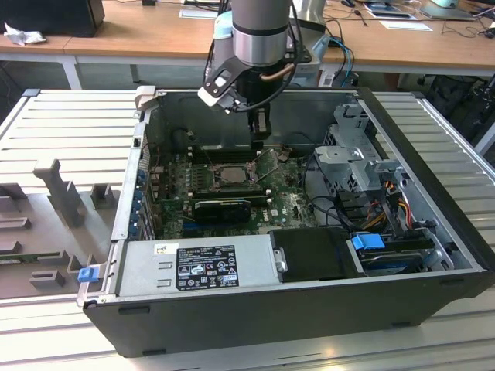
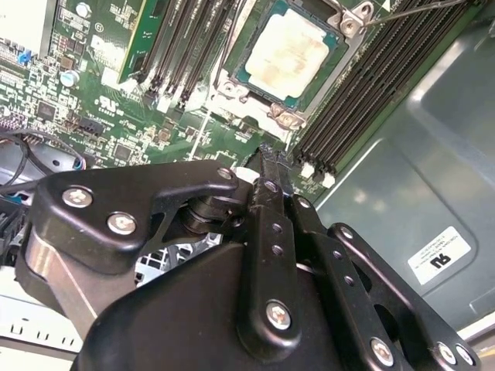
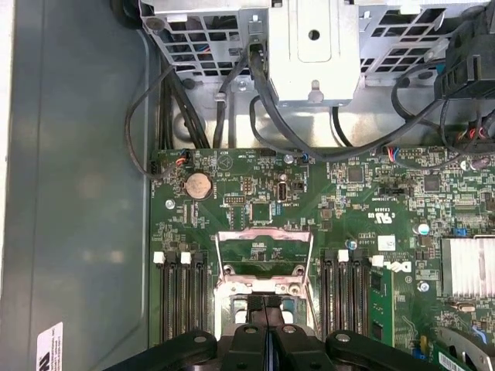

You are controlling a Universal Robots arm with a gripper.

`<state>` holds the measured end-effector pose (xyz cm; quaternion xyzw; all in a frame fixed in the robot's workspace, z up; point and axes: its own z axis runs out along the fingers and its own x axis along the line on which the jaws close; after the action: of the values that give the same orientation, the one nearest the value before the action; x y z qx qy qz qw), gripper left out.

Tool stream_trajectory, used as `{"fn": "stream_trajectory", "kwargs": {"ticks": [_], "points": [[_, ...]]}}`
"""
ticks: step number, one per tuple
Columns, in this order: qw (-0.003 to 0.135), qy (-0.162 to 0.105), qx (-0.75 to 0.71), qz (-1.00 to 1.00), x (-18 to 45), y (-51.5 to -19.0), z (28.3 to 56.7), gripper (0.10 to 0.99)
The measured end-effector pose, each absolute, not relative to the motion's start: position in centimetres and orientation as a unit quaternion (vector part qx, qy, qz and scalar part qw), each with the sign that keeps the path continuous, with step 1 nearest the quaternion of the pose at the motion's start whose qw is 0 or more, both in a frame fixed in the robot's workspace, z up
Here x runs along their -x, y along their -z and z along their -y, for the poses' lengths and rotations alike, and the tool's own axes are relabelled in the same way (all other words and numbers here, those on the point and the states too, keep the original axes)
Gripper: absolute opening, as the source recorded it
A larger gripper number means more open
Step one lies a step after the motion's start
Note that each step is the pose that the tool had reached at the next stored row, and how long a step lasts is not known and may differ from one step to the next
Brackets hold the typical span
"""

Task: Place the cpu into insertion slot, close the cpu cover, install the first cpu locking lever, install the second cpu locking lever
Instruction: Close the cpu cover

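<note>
Here, your arm (image 1: 259, 31) hangs straight down into the open case (image 1: 309, 309), gripper (image 2: 267, 152) fingers pressed together on nothing, tips just beside the insertion slot (image 2: 232, 91) toward the exterior view's right, cpu (image 2: 290, 50) seated flat inside, cpu cover (image 3: 264, 235) tilted up open.

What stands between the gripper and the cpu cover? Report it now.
Nothing visible does. In the first wrist view the cpu cover stands open just beyond the shut gripper, with no cable or part between them. In the second wrist view the cpu lies in the insertion slot, its face bare.
</note>
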<state>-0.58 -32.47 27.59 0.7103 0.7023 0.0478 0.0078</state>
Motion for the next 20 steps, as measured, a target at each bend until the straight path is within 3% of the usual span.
{"fn": "stream_trajectory", "kwargs": {"ticks": [20], "points": [[0.006, -0.047, -0.71, -0.702, -2.8, -27.6, 32.5, 0.106]]}}
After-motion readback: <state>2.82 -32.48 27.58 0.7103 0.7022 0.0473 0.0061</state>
